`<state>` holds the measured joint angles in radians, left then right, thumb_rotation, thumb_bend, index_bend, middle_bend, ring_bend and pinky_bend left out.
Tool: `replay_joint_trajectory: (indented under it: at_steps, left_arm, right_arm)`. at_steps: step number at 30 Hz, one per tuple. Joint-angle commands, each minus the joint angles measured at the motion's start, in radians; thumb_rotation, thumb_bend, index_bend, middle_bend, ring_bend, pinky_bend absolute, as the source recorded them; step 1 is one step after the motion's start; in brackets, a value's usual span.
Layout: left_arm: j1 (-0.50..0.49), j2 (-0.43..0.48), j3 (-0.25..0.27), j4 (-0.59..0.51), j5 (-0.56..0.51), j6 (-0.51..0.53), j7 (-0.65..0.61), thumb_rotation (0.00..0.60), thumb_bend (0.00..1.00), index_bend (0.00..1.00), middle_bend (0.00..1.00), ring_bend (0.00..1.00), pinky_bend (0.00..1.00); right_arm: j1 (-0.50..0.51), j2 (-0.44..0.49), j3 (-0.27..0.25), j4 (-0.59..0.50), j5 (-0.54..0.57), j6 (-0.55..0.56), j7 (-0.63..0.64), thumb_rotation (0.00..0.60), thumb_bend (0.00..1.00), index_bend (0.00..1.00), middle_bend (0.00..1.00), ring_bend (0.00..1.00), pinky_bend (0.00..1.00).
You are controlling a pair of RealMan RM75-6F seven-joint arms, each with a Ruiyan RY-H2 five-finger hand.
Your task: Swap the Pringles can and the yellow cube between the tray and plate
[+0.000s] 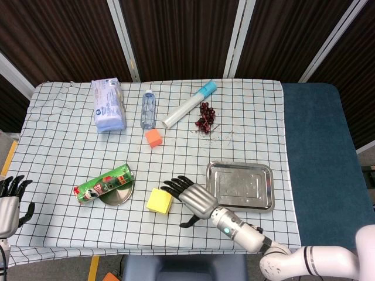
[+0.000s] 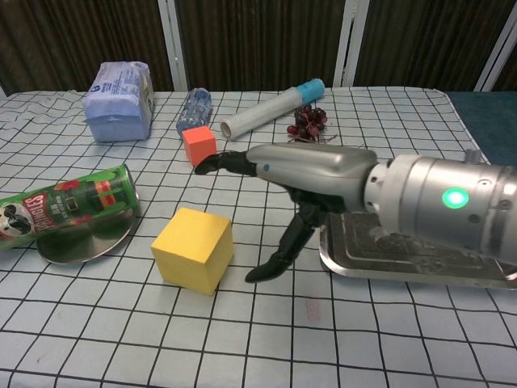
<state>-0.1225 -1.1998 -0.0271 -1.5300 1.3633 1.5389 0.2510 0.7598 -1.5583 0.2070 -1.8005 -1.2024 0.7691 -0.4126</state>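
A green Pringles can (image 1: 102,183) (image 2: 63,205) lies on its side across a round metal plate (image 1: 117,194) (image 2: 85,238) at the left. The yellow cube (image 1: 159,201) (image 2: 193,248) sits on the cloth between plate and steel tray (image 1: 239,186) (image 2: 477,259). My right hand (image 1: 190,198) (image 2: 291,174) hovers open just right of the cube, fingers spread toward it, thumb hanging low beside it, holding nothing. My left hand (image 1: 10,199) is at the table's left edge, open and away from everything.
At the back lie a blue tissue pack (image 1: 108,105), a water bottle (image 1: 147,109), an orange cube (image 1: 153,137), a white tube with blue cap (image 1: 188,105) and a bunch of dark grapes (image 1: 205,118). The table ends just below the cube.
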Motion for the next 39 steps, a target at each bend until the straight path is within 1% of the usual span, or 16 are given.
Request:
replay_joint_trajectory:
  at_steps: [1, 4, 10, 13, 16, 18, 21, 23, 25, 26, 27, 28, 30, 33, 36, 39]
  left_arm:
    - [0.001, 0.003, -0.002, -0.002, -0.002, -0.009, -0.003, 0.6, 0.41, 0.23, 0.15, 0.11, 0.14]
    - [0.002, 0.008, -0.005, -0.009, -0.006, -0.024, -0.007, 0.6, 0.41, 0.23, 0.15, 0.11, 0.14]
    - [0.002, 0.016, -0.001, -0.019, 0.008, -0.044, -0.011, 0.6, 0.41, 0.23, 0.15, 0.11, 0.14]
    - [0.004, 0.021, 0.001, -0.019, 0.02, -0.047, -0.02, 0.6, 0.41, 0.23, 0.15, 0.11, 0.14]
    - [0.005, 0.024, 0.001, -0.021, 0.021, -0.055, -0.029, 0.6, 0.41, 0.23, 0.15, 0.11, 0.14]
    - [0.005, 0.026, 0.001, -0.021, 0.022, -0.061, -0.031, 0.6, 0.41, 0.23, 0.15, 0.11, 0.14]
    - [0.004, 0.027, -0.001, -0.021, 0.021, -0.07, -0.035, 0.6, 0.41, 0.23, 0.15, 0.11, 0.14]
    - [0.004, 0.028, -0.002, -0.019, 0.024, -0.074, -0.039, 0.6, 0.41, 0.23, 0.15, 0.11, 0.14]
    - [0.003, 0.029, -0.003, -0.018, 0.023, -0.081, -0.043, 0.6, 0.41, 0.23, 0.15, 0.11, 0.14]
    - [0.003, 0.029, -0.004, -0.018, 0.021, -0.084, -0.045, 0.6, 0.41, 0.23, 0.15, 0.11, 0.14]
    - [0.003, 0.03, -0.004, -0.018, 0.019, -0.086, -0.046, 0.6, 0.41, 0.23, 0.15, 0.11, 0.14]
    - [0.003, 0.03, -0.005, -0.018, 0.019, -0.089, -0.045, 0.6, 0.41, 0.23, 0.15, 0.11, 0.14]
    - [0.003, 0.03, -0.005, -0.017, 0.021, -0.091, -0.044, 0.6, 0.41, 0.23, 0.15, 0.11, 0.14]
    - [0.002, 0.03, -0.005, -0.019, 0.022, -0.096, -0.043, 0.6, 0.41, 0.23, 0.15, 0.11, 0.14]
    - [0.002, 0.03, -0.005, -0.019, 0.024, -0.1, -0.039, 0.6, 0.41, 0.23, 0.15, 0.11, 0.14]
    - [0.002, 0.029, -0.004, -0.024, 0.025, -0.103, -0.031, 0.6, 0.41, 0.23, 0.15, 0.11, 0.14]
  right_arm:
    - [0.079, -0.093, 0.014, 0.062, 0.112, -0.011, -0.092, 0.6, 0.04, 0.18, 0.14, 0.07, 0.0]
    - [0.123, -0.152, 0.009, 0.111, 0.183, 0.003, -0.147, 0.6, 0.03, 0.18, 0.14, 0.07, 0.0]
    - [0.189, -0.247, 0.014, 0.222, 0.281, 0.019, -0.187, 0.6, 0.03, 0.21, 0.17, 0.1, 0.0]
    - [0.211, -0.291, 0.02, 0.283, 0.296, 0.038, -0.189, 0.6, 0.03, 0.23, 0.18, 0.12, 0.0]
    - [0.225, -0.327, 0.024, 0.34, 0.291, 0.046, -0.175, 0.6, 0.03, 0.26, 0.22, 0.16, 0.0]
    - [0.233, -0.345, 0.027, 0.374, 0.283, 0.044, -0.161, 0.6, 0.03, 0.29, 0.24, 0.19, 0.03]
    - [0.241, -0.376, 0.03, 0.435, 0.25, 0.047, -0.123, 0.6, 0.03, 0.35, 0.27, 0.27, 0.17]
    - [0.243, -0.396, 0.03, 0.478, 0.217, 0.054, -0.095, 0.6, 0.03, 0.41, 0.31, 0.33, 0.29]
    - [0.242, -0.412, 0.027, 0.513, 0.178, 0.071, -0.068, 0.6, 0.03, 0.52, 0.4, 0.43, 0.44]
    - [0.24, -0.417, 0.025, 0.524, 0.161, 0.079, -0.058, 0.6, 0.03, 0.56, 0.43, 0.46, 0.49]
    - [0.238, -0.42, 0.023, 0.532, 0.146, 0.089, -0.049, 0.6, 0.03, 0.62, 0.48, 0.51, 0.54]
    - [0.233, -0.422, 0.021, 0.537, 0.125, 0.103, -0.038, 0.6, 0.03, 0.66, 0.51, 0.55, 0.57]
    - [0.225, -0.415, 0.017, 0.531, 0.097, 0.129, -0.031, 0.6, 0.03, 0.72, 0.55, 0.6, 0.61]
    - [0.197, -0.37, 0.004, 0.477, 0.053, 0.189, -0.046, 0.6, 0.03, 0.76, 0.57, 0.62, 0.63]
    - [0.148, -0.28, -0.014, 0.366, 0.034, 0.265, -0.103, 0.6, 0.03, 0.77, 0.58, 0.62, 0.64]
    - [0.077, -0.16, -0.037, 0.225, 0.039, 0.358, -0.18, 0.6, 0.03, 0.77, 0.58, 0.62, 0.64]
